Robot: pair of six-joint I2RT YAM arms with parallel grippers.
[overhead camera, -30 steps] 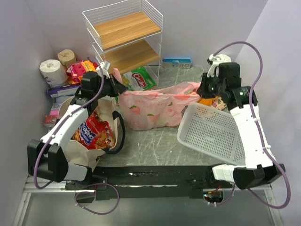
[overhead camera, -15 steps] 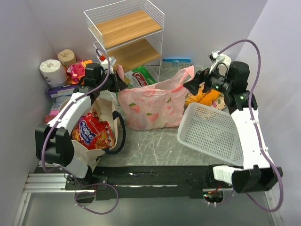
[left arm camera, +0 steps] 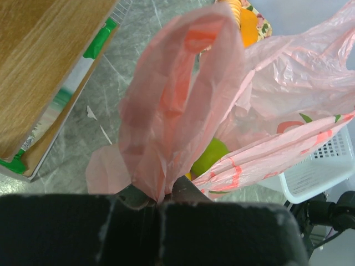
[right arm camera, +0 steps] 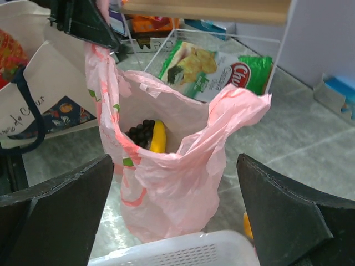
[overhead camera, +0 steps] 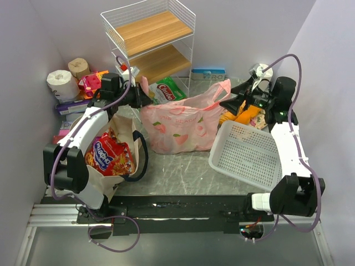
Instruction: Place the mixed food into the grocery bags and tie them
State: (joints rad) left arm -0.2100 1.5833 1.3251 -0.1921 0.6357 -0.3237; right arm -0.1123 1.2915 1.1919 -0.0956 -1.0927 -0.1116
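Note:
The pink fruit-printed plastic bag (overhead camera: 177, 124) stands mid-table with its mouth open. My left gripper (overhead camera: 143, 98) is shut on the bag's left loop handle (left arm camera: 177, 100) and holds it up. Inside the bag lie a yellow banana (right arm camera: 158, 136), dark grapes (right arm camera: 140, 132) and a green apple (left arm camera: 211, 156). My right gripper (right arm camera: 175, 160) stands wide open just right of the bag, and the bag's right handle (overhead camera: 223, 87) stands free just left of its fingers. The beige canvas tote (overhead camera: 123, 130) at the left holds a red snack packet (overhead camera: 111, 158). A green snack packet (right arm camera: 216, 72) lies under the shelf.
A white perforated basket (overhead camera: 249, 158) sits tilted below my right gripper, with an orange packet (overhead camera: 244, 115) behind it. The wire shelf with wooden boards (overhead camera: 150, 39) stands at the back. Toilet-paper rolls (overhead camera: 61, 80) and boxes crowd the left wall.
My right gripper has opened and let go of the bag's right handle. The bag, stretched flat before, now stands taller, and my left gripper still holds its left handle.

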